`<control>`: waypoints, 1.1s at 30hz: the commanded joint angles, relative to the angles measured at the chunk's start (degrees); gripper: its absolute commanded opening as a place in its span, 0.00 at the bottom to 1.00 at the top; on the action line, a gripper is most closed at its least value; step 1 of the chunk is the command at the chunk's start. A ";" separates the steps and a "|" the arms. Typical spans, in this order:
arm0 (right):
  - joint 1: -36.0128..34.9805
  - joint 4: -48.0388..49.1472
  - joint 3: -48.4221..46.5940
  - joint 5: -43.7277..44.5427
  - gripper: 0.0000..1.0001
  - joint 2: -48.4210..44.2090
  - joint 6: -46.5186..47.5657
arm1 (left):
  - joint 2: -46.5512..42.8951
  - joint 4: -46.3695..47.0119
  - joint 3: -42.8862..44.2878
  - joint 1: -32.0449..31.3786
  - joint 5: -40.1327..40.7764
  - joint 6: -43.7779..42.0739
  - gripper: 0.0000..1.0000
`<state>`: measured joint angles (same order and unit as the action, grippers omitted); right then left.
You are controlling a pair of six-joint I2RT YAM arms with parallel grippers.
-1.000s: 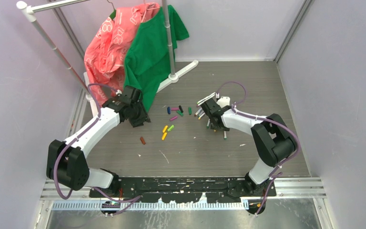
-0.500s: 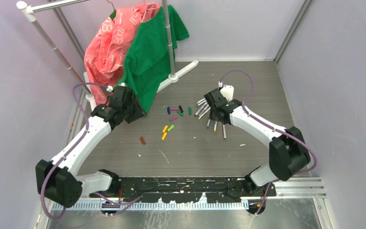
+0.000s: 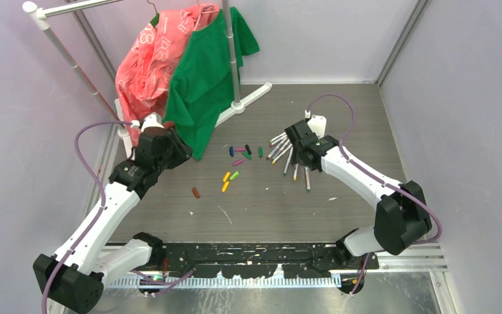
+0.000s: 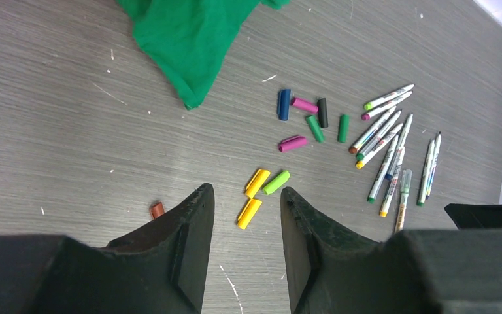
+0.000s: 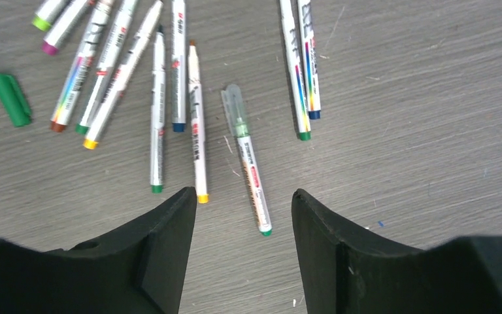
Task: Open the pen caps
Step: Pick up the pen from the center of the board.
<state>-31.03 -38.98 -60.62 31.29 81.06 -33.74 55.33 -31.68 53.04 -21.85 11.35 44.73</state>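
beside the pens [image 5: 178, 65], loose pen caps [image 4: 292, 143]

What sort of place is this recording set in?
Most likely a robotics lab test cell: plain lilac walls with aluminium corner rails, a grey wood-grain tabletop, and staged props, a white clothes rack with a green shirt and loose white-barrelled marker pens.

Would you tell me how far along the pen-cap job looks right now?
Mostly done: coloured caps lie loose on the table, apart from the bare-tipped pens fanned out beside them. In hand: nothing; the left tool and right tool are both open and empty. Left: one green pen seems to wear a clear cap still, under the right tool.
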 commanded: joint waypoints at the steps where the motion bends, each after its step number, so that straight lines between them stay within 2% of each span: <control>1: 2.31 -0.10 1.69 -3.28 0.60 2.15 -0.40 | 0.34 3.39 -0.56 0.23 -1.23 0.18 0.43; 7: 3.96 1.29 3.04 -8.52 0.59 6.50 -0.79 | 1.72 4.04 -0.23 0.25 -2.75 1.50 0.43; 23: 8.57 3.03 3.58 -13.81 0.53 15.35 -1.08 | 3.03 6.52 -1.79 0.21 -2.83 3.41 0.43; 33: 8.97 1.36 6.50 -16.87 0.11 13.81 -4.26 | 4.07 6.90 -1.84 0.20 -3.78 5.23 0.43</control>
<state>-22.26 -36.34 -56.55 16.03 96.05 -35.27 59.18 -28.38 51.16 -21.85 8.23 48.71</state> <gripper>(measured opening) 0.188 0.429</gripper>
